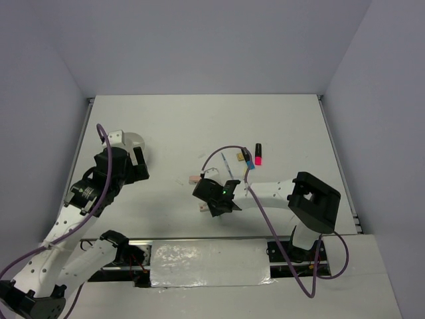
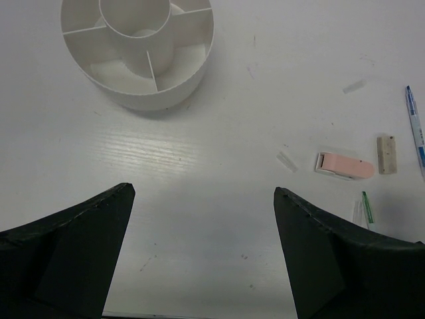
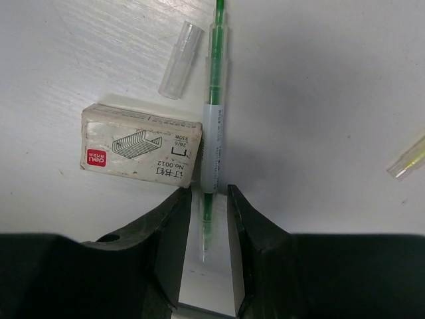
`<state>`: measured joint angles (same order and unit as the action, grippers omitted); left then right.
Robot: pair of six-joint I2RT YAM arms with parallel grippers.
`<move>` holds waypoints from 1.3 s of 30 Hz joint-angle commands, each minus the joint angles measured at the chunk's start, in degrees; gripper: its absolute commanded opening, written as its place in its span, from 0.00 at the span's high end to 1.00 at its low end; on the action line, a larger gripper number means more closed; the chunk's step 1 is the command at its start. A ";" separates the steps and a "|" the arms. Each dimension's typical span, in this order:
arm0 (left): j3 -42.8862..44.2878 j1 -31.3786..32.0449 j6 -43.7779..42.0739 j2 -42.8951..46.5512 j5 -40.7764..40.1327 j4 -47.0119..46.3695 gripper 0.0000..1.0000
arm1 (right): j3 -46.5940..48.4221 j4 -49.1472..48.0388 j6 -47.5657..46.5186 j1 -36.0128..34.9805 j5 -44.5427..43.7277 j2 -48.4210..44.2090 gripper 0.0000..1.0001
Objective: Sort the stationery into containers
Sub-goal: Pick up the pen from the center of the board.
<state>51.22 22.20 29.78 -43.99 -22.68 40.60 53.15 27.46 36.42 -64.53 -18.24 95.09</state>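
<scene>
My right gripper is low over the table, its jaws narrowed on either side of the tip of a green pen, with a thin gap still showing on each side. A staple box lies against the pen's left side. The round white container with inner dividers sits ahead of my left gripper, which is wide open with nothing between its fingers. A pink stapler, a tan eraser and a blue pen lie to its right. A pink highlighter lies beyond the right gripper.
A clear pen cap lies above the staple box. The end of a yellow pen shows at the right edge of the right wrist view. Grey walls enclose the table on three sides.
</scene>
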 commanded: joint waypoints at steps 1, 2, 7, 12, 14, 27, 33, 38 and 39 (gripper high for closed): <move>-0.16 0.65 -0.78 0.83 -1.05 -1.66 0.01 | 0.29 -0.57 0.75 -0.51 -1.97 1.94 0.65; -0.24 0.74 -0.78 0.75 -1.05 -1.66 0.01 | 0.38 -0.31 0.84 -0.51 -2.24 2.12 0.64; -0.16 1.18 -0.77 0.74 -0.97 -1.75 0.01 | 0.29 0.84 0.67 0.28 -3.91 1.68 0.69; -0.25 1.18 -1.65 0.39 1.58 -2.54 0.01 | -2.69 -1.09 -0.12 2.65 -3.12 -0.60 0.86; 0.02 1.27 -2.00 -0.13 2.37 -2.81 0.01 | -3.74 -0.83 0.31 3.01 -3.47 -1.83 0.98; 4.32 3.98 4.39 -7.67 11.25 -4.74 0.01 | -4.89 7.60 3.04 3.10 -7.95 -18.15 1.00; 10.73 20.32 13.01 -22.16 0.46 -3.95 0.01 | -3.58 15.68 5.05 3.18 -9.44 -30.39 1.00; 12.23 30.07 18.02 -32.02 -3.33 -7.11 0.06 | -1.73 27.80 10.94 3.18 -15.50 -38.30 1.00; 13.71 31.58 20.29 -35.52 -6.04 -6.68 0.07 | -1.38 29.21 11.38 3.18 -16.03 -39.53 1.00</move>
<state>61.93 50.09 43.92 -75.09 -22.57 35.09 49.06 47.29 43.51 -61.71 -28.75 59.11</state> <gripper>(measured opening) 0.934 0.054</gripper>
